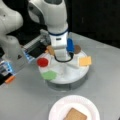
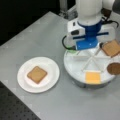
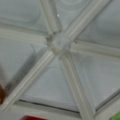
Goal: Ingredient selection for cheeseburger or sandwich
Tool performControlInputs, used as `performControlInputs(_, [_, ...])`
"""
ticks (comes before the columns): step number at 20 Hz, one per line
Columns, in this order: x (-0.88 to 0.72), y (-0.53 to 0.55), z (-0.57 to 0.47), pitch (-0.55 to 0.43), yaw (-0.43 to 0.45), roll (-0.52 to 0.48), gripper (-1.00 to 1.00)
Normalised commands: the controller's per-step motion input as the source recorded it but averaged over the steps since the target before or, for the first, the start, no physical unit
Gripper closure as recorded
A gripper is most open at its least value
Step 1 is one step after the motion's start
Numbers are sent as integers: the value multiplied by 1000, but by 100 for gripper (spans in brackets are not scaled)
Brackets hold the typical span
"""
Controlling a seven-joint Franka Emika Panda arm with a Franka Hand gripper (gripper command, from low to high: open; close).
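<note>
My gripper (image 1: 61, 53) (image 2: 86, 47) hangs over the hub of a round white divided tray (image 1: 72, 75) (image 2: 75, 67). In its compartments lie the ingredients: a red disc (image 1: 42, 62), a green leaf blob (image 1: 49, 75), a yellow square (image 1: 85, 61) (image 2: 93, 77), a dark brown disc (image 1: 77, 49) (image 2: 114, 68) and a toast square (image 1: 50, 50) (image 2: 111, 48). Another toast square (image 1: 75, 115) (image 2: 37, 74) lies alone on the white paper plate (image 1: 58, 108) (image 2: 51, 65). No stacked cheeseburger or sandwich is in view. The wrist view shows the tray's hub (image 3: 58, 43) and dividers and edges of the red disc and green blob, with no fingers.
The tray and plate stand on a grey table (image 1: 22, 100) (image 2: 32, 37). In a front view the arm's white base (image 1: 12, 50) and an orange-tipped object (image 1: 10, 79) sit at the left. A dark perforated surface (image 2: 15, 110) borders the table at a front view's bottom left.
</note>
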Motion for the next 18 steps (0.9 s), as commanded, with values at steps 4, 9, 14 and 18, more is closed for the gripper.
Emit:
performControlInputs(4, [61,-117,242,304,-545,279,-100])
performControlInputs(9, [154,-115,343,266,-422,316,-100])
performControlInputs(14, [222,-145,254,226,-332,341,-100])
performControlInputs(18, [240,-183,141,161,-265,373,-100])
